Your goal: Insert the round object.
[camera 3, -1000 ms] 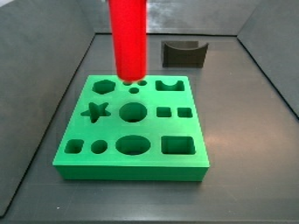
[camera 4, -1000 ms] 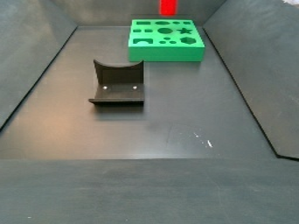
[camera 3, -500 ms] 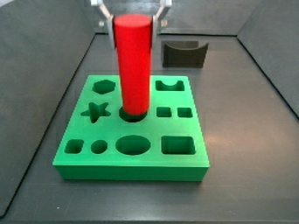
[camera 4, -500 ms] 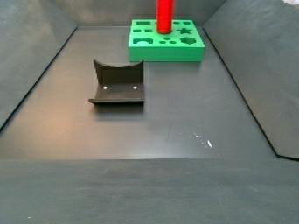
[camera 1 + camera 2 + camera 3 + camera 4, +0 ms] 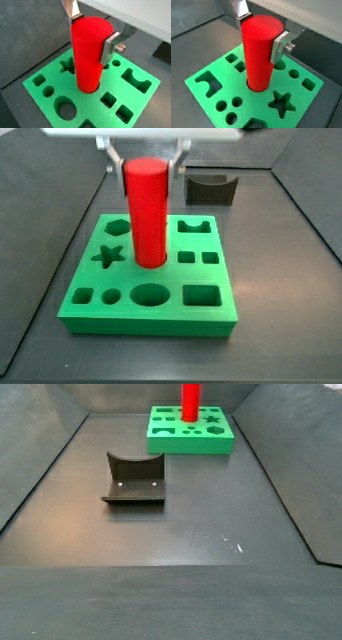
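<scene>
- Round object, a tall, smooth, bright red cylinder, stands upright with its lower end seated in the round middle hole of the green block, a flat green slab cut with shaped holes (star, hexagon, squares, circles); most of its length rises above the block in both wrist views.
- Gripper sits directly above the block, its flat silver finger plates flanking the cylinder's upper end; in a wrist view one finger appears to rest against the cylinder's side, the opposite plate near the top rim.
- Whether the jaws clamp the cylinder or have just let go I cannot tell; no clear gap shows on the near side.
- Key relation: the cylinder's long axis runs vertical, in line with the gripper's approach and with the hole beneath, so the coming move, as I judge it, is straight down along that axis or a plain release.
- Any tilt would likely bind the cylinder against the hole's wall.
- Dark grey block with a curved notch lies on the floor, well apart from the green block.
</scene>
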You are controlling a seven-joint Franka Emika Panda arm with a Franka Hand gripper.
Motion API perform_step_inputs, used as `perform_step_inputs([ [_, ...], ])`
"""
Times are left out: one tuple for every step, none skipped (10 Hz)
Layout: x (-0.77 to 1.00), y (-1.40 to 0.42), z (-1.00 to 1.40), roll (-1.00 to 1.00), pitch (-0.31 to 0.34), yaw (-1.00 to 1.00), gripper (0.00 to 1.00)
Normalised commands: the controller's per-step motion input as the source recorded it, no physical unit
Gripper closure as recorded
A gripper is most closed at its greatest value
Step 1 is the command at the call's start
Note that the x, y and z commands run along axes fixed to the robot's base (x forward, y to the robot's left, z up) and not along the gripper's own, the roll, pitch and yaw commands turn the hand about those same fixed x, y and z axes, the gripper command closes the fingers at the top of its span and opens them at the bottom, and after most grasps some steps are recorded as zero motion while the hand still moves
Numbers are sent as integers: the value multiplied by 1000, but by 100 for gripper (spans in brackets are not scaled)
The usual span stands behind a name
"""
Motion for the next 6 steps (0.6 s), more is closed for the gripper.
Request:
perform_step_inputs([
  [143,0,-437,73,0,-40,100],
  [217,43,-437,123,30,0,100],
  [269,80,-446,144,37,0,100],
  [269,91,-426,153,40,0,100],
  [209,71,-380,120,41,0,100],
  [149,43,-323,67,19,0,100],
])
